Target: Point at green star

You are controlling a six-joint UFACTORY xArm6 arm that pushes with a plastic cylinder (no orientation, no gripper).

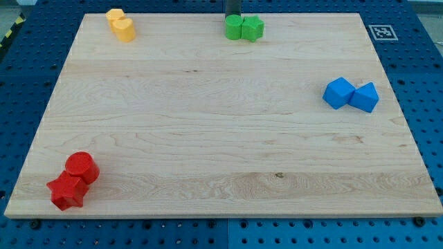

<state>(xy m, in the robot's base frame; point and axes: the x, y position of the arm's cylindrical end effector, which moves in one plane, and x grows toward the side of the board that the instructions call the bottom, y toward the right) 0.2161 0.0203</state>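
The green star point(253, 28) lies near the top edge of the wooden board point(221, 131), just right of centre. A green round block point(233, 28) touches its left side. My rod comes down at the view's top, and my tip point(232, 16) sits right behind the green round block, up and left of the green star.
Two yellow blocks point(121, 25) sit at the top left. A blue cube point(338, 93) and a blue angular block point(365, 97) touch at the right. A red cylinder point(82, 167) and a red star point(66, 191) sit at the bottom left. A marker tag point(381, 32) is at the top right.
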